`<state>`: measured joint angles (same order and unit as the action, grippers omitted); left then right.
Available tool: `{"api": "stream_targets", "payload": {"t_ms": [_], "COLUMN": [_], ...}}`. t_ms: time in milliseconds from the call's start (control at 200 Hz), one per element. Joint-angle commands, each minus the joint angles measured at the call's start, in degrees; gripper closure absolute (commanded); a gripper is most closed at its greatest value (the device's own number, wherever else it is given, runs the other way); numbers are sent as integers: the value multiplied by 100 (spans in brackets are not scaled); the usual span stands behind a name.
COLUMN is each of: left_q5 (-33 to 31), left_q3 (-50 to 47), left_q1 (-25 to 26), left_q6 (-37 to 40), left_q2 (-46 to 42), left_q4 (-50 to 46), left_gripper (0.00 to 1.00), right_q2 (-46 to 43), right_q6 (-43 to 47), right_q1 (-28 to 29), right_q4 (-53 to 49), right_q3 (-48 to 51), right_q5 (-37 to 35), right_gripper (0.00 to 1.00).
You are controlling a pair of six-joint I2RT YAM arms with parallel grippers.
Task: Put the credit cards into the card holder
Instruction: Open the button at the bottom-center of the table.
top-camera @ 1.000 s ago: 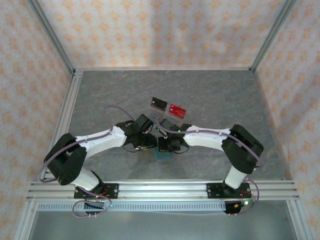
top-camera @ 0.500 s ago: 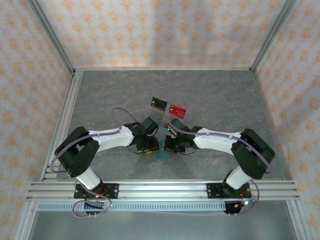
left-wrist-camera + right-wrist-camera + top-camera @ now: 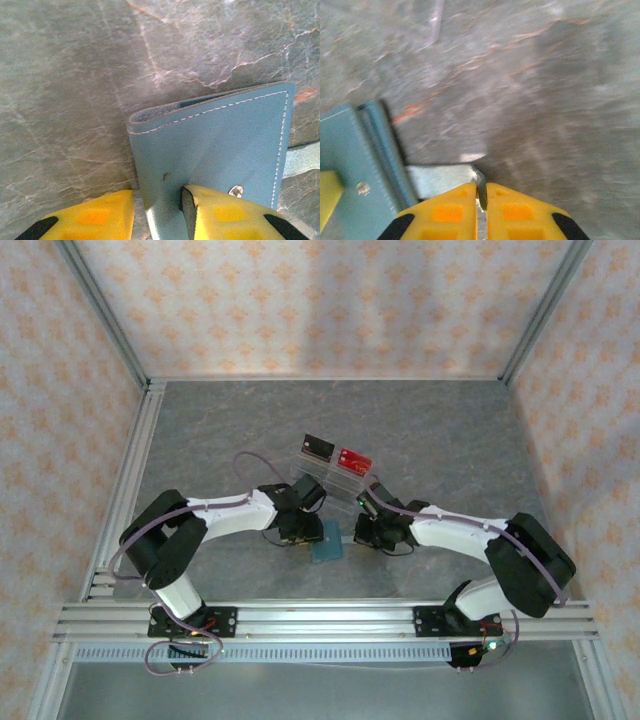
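Left fingers point(image 3: 192, 202): part open, one beside the card holder point(image 3: 215, 140), the other pressing on the teal cover, just beside the small clasp stud point(image 3: 236, 190).

Right fingers point(image 3: 465, 205): almost together, only a sliver of gap between. End of the pale-blue closing strap point(image 3: 442, 180) reaching up to that gap. Pinched or free: not to be told through the blur.

Location of card holder: on the desk point(image 3: 200, 430), near the middle, between the two sets of fingers in the top view. Teal cover to the left, pale strap to the right.

Clear rack point(image 3: 335, 483): just far of the card holder.

Stock of credit cards point(image 3: 352, 460): two, resting on top of the clear rack, side by side. Black card point(image 3: 318, 447) left, red card right. Neither touched by any fingers, neither in the card holder.

Step in hand, by judgement: opening and steadying the card holder. Loading not yet begun.

Next move, by judgement: one side holding the cover down and open, the other freed and sent far to the rack. Narrow pinch on a thin card edge required, then careful lining-up of card with pocket mouth. Likely trouble: the cover springing shut once released.
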<state>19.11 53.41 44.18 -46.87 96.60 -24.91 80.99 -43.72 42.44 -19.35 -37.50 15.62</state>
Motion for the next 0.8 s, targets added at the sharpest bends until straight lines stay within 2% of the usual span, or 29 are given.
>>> {"api": "stream_targets", "payload": {"t_ms": [0, 105, 245, 370, 445, 505, 600, 796], "left_q5": [-20, -11, -11, -37, -37, -38, -43, -45], "left_q3": [-31, -38, -48, -64, -69, -78, -122, -216], "left_q1": [147, 154, 150, 148, 151, 150, 152, 150], "left_q6": [49, 73, 89, 73, 81, 75, 73, 49], "left_q2": [305, 287, 271, 241, 244, 234, 193, 119], "left_q4": [60, 54, 34, 19, 14, 3, -5, 19], "left_gripper": [66, 67, 67, 66, 66, 66, 66, 67], "right_q2": [-389, -702, -729, -609, -305, -139, 40, 606], "right_q6": [-144, 136, 578, 585, 424, 261, 20, -249], "right_q1": [6, 24, 194, 280, 283, 295, 305, 300], "right_q4": [-1060, -1482, -1774, -1158, -819, -382, 127, 453], "right_q3": [-210, -559, -1194, -1324, -1337, -1265, -1222, -1460], "right_q5": [-1293, -1566, -1253, -184, 272, 628, 907, 1161], "right_gripper": [76, 70, 69, 75, 82, 83, 82, 82]}}
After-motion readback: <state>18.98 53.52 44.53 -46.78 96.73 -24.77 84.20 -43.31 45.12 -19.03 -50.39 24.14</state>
